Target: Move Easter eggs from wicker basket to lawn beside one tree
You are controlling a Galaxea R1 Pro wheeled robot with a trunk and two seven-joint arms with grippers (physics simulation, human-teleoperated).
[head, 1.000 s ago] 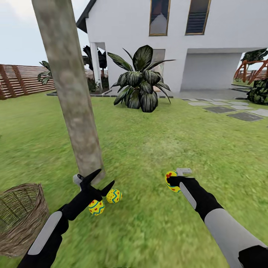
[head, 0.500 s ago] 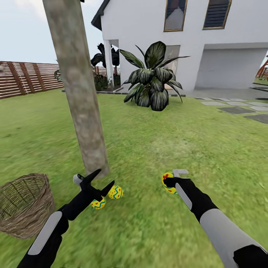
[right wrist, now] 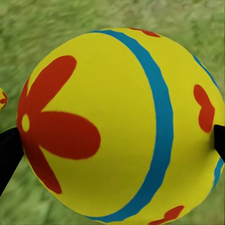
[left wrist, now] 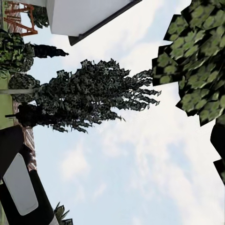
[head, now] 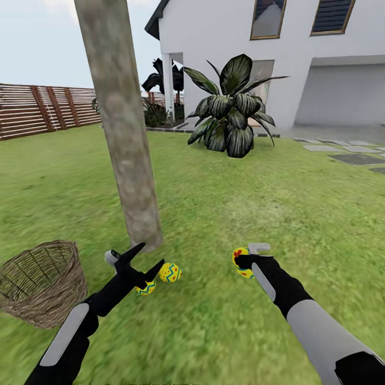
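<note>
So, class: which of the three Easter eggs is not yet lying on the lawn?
The egg gripped in the right gripper; the other two eggs lie on the grass by the tree trunk.

Counting what is showing on the lawn (head: pixel 224 203)

Three Easter eggs are showing: two (head: pixel 170 272) (head: pixel 145 288) are lying on the grass close to the foot of one thick grey-beige tree (head: pixel 124 133), and one egg (head: pixel 241 262) is sitting clamped between the fingers of the right gripper (head: pixel 245 261), seen large in the right wrist view (right wrist: pixel 117 126). One wicker basket (head: pixel 43 280) is standing on the grass. Two robot arms are reaching forward, each ending in one gripper; the left gripper (head: pixel 144 256) is spreading its two fingers wide with nothing between them. One broad-leaved palm-like plant (head: pixel 230 107) is growing before one white house (head: pixel 267 59), and one slatted wooden fence (head: pixel 48 107) is running along the left.
</note>
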